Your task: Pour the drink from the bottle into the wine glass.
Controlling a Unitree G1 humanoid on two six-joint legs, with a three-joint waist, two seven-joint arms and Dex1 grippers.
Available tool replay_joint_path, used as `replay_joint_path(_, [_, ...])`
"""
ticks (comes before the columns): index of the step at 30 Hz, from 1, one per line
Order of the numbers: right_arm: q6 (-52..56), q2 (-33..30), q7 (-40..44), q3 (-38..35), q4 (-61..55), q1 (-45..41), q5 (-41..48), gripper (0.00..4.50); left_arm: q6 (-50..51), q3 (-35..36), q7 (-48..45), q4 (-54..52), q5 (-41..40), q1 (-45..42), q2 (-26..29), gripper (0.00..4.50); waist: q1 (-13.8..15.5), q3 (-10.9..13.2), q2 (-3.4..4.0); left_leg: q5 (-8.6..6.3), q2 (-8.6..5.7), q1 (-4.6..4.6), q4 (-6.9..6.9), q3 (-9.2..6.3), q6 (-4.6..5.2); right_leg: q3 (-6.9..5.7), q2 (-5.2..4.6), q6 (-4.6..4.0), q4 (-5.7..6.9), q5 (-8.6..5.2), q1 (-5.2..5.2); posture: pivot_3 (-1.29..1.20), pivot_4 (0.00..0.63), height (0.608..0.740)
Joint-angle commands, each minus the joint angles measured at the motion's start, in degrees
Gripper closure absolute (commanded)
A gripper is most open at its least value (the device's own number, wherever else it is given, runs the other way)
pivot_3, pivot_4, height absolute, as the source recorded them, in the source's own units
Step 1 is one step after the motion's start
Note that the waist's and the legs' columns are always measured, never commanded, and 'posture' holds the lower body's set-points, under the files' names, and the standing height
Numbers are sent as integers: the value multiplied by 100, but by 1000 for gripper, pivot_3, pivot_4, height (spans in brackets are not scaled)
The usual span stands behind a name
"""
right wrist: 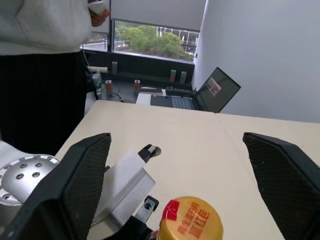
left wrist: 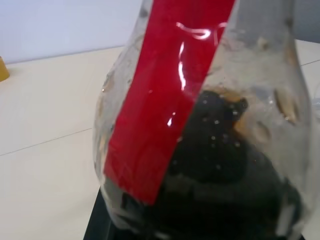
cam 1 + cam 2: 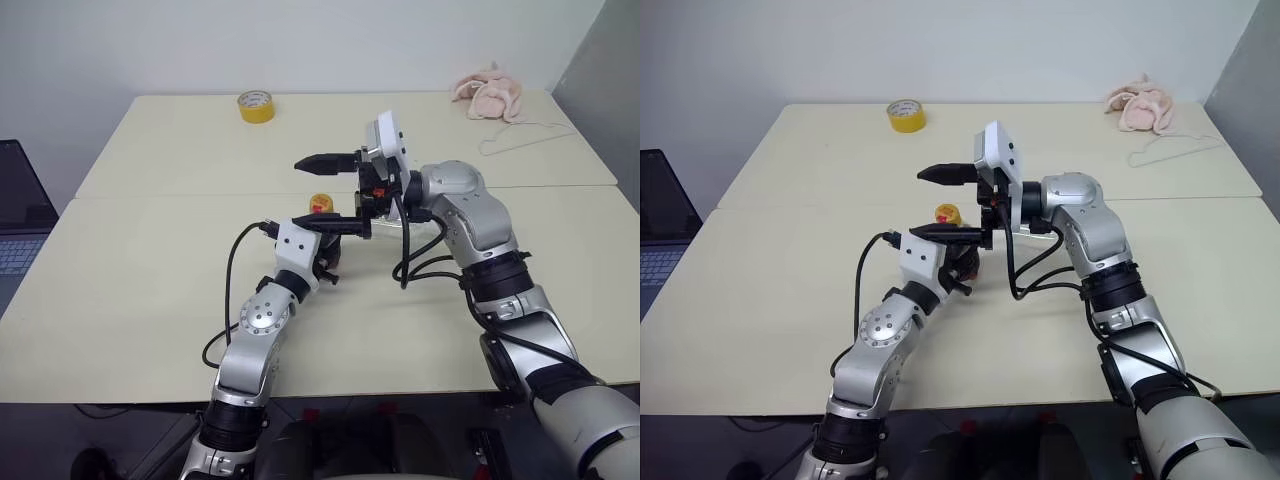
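A: The bottle (image 2: 200,125) — where is it?

B: In the left gripper (image 3: 335,232), near the middle of the table (image 3: 150,290), close to the seam between the two tabletops. The fingers are clamped on its body. The head views mostly give the yellow cap (image 3: 320,203) poking up beside the gripper.

A: And up close?

B: The left wrist view gives what the head views hide: the clear ribbed wall, a red label (image 2: 165,100) running across it at a slant, and the drink (image 2: 220,165), dark, lying low in the body.

A: The right gripper (image 1: 175,180)?

B: Spread wide and holding nothing. In the head views its upper finger (image 3: 325,160) juts out above the cap, pointing toward the robot's left. From its own wrist view the two black pads stand far apart with the cap between them and below, touching neither.

A: Anything further out?

B: A yellow tape roll (image 3: 255,105) near the far edge, a pink cloth (image 3: 490,93) at the far right corner, a laptop (image 3: 20,215) off the left edge. The right wrist view adds a person (image 1: 45,70) standing beyond the table's edge.
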Motion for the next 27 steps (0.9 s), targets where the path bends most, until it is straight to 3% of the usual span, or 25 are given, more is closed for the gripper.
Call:
replay_joint_path(1, [77,-44,-351,-290,-328,-31,111,0,-93,-15,34,-253,-11,-89,-38,3242,2,0,0,0,0,0,0,0,0,0,0,0,0,0,0,0,150,740])
replay_joint_path(8, [775,87,-1795,-511,-1064,183,-1,0,-90,-10,50,-263,-2,-65,-36,3242,1,0,0,0,1,0,-1,1,0,1,0,0,0,0,-1,0,150,740])
replay_joint_path(18, [2394,131,-3148,-5,-3052,886,-45,0,-68,-23,72,-281,8,-11,-41,3242,1,-1,1,0,0,-7,-1,5,0,7,0,0,6,0,-13,0,150,740])
replay_joint_path(27, [2709,164,-3803,401,-3007,915,-545,0,-74,-79,78,-267,-9,5,-82,3242,-1,-1,1,0,-1,-7,-2,8,0,8,0,0,6,0,-14,0,150,740])
